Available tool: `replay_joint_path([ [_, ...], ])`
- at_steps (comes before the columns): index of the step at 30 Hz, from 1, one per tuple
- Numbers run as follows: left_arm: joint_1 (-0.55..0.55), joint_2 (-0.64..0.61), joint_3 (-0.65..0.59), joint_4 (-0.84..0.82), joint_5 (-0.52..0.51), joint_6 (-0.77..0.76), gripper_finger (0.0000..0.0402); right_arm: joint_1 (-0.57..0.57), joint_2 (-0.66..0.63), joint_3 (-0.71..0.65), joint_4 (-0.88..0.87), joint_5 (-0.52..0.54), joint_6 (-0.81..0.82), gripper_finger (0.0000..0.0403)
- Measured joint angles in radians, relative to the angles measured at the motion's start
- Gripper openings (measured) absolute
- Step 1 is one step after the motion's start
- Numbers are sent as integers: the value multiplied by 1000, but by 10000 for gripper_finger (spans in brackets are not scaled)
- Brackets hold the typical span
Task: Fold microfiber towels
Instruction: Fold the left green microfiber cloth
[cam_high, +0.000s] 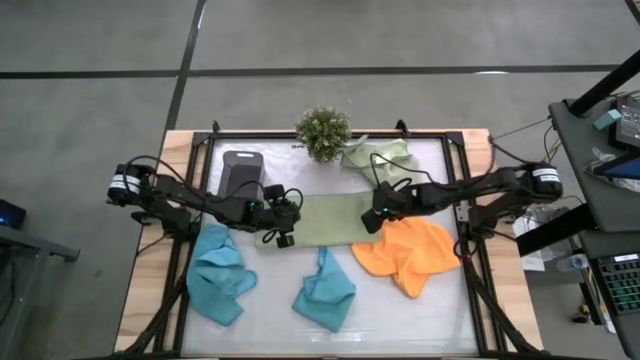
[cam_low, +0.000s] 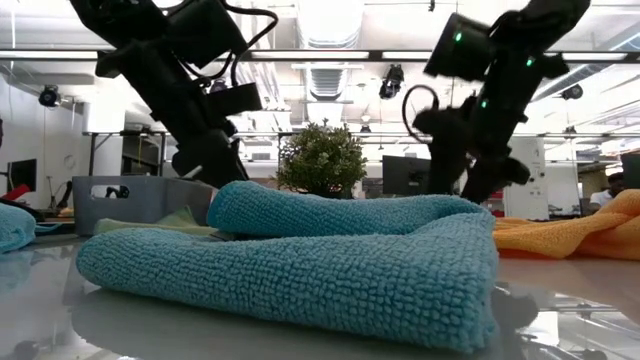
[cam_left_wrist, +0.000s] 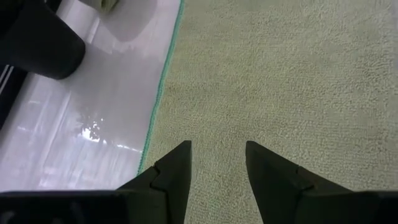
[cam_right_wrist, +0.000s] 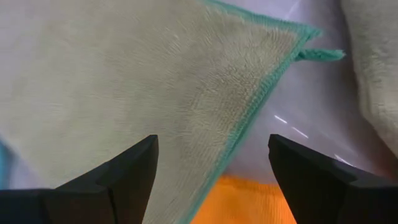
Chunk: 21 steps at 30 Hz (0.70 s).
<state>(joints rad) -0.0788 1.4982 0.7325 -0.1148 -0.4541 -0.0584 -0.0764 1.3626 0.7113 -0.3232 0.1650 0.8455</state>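
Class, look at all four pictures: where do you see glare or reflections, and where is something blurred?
Left wrist view: bright glare spots on the glossy white table beside the green towel. Low view: the table mirrors the teal towel; the room behind looks soft. Right wrist view: glints beside the towel's corner.

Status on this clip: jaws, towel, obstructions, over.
Left gripper and right gripper over the sage towel, jaws open, nothing held. Towel flat, folded into a strip. Orange towel beside it.

Two matte black jointed arms, white-banded shoulder joints, looped black cables, small green indicator lights, left claw (cam_high: 281, 226) and right claw (cam_high: 377, 217) with dark wedge-shaped fingers (cam_left_wrist: 177, 171)
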Motion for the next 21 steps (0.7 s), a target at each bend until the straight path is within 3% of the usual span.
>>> replay_joint_path([
  [15, 0, 0, -2, 38, -8, 22, 137, -21, 157, 0, 190, -41, -126, 260],
  [21, 0, 1, 0, 40, -22, 20, 137, -23, 165, 0, 249, -85, -185, 260],
])
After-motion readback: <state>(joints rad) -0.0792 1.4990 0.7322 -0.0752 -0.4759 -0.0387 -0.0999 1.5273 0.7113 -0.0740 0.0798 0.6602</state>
